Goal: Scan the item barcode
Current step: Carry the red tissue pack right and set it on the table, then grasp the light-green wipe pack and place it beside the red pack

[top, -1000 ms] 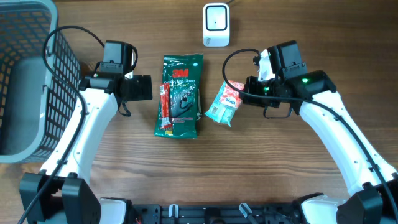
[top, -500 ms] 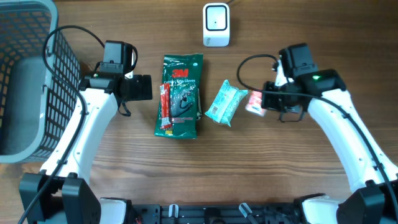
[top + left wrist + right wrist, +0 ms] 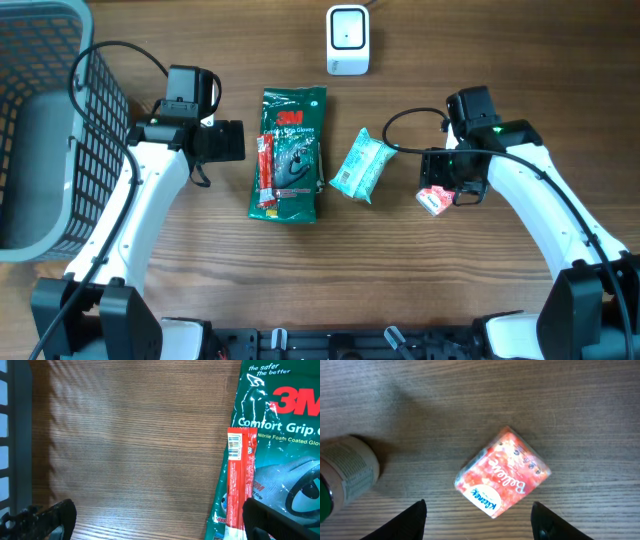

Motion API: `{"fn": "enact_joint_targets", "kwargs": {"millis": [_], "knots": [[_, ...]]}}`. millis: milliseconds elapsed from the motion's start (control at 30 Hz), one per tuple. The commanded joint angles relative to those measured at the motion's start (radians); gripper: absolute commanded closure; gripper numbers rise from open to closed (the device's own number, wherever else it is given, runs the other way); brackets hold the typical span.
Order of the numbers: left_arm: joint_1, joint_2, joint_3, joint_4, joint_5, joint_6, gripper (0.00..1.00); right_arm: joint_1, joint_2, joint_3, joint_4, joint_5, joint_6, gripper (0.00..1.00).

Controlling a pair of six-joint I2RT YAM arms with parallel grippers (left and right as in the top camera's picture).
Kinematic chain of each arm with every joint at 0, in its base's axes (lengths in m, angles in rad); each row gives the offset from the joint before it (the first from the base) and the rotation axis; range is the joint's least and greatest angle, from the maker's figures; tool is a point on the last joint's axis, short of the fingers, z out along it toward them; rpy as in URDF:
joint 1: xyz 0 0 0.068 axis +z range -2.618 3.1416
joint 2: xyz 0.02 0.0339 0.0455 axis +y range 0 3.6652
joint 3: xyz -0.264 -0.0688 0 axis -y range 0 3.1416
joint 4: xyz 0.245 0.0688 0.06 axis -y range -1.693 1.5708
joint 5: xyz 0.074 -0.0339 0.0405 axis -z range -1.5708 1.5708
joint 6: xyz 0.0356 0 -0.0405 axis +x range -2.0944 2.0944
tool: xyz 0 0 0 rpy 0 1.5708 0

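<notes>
The wooden table [image 3: 230, 285] carries the white box scanner [image 3: 347, 40] at its far edge, well apart from the small red plastic tissue pack [image 3: 502, 472]. The pack lies loose beneath the right gripper [image 3: 479, 510], whose fingers stand apart. The fingers of the left gripper [image 3: 160, 522] are also spread. Closing across the pack's skewed corners could twist it aside.
</notes>
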Motion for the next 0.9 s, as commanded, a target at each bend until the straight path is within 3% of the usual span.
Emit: {"fn": "enact_joint_targets", "kwargs": {"millis": [0, 167, 667, 733, 867], "knots": [[0.005, -0.005, -0.007, -0.001, -0.006, 0.008, 0.0, 0.0, 0.005, 0.079, -0.022, -0.135, -0.016, 0.37], [0.005, -0.005, -0.007, -0.001, -0.006, 0.008, 0.0, 0.013, 0.005, 0.206, -0.047, -0.444, 0.023, 0.48], [0.005, -0.005, -0.007, -0.001, -0.006, 0.008, 0.0, 0.207, 0.039, 0.046, 0.151, -0.226, 0.262, 0.44], [0.005, -0.005, -0.007, -0.001, -0.006, 0.008, 0.0, 0.217, 0.046, 0.045, 0.163, -0.217, 0.262, 0.51], [0.005, -0.005, -0.007, -0.001, -0.006, 0.008, 0.0, 0.218, 0.047, 0.045, 0.185, -0.218, 0.264, 0.76]]}}
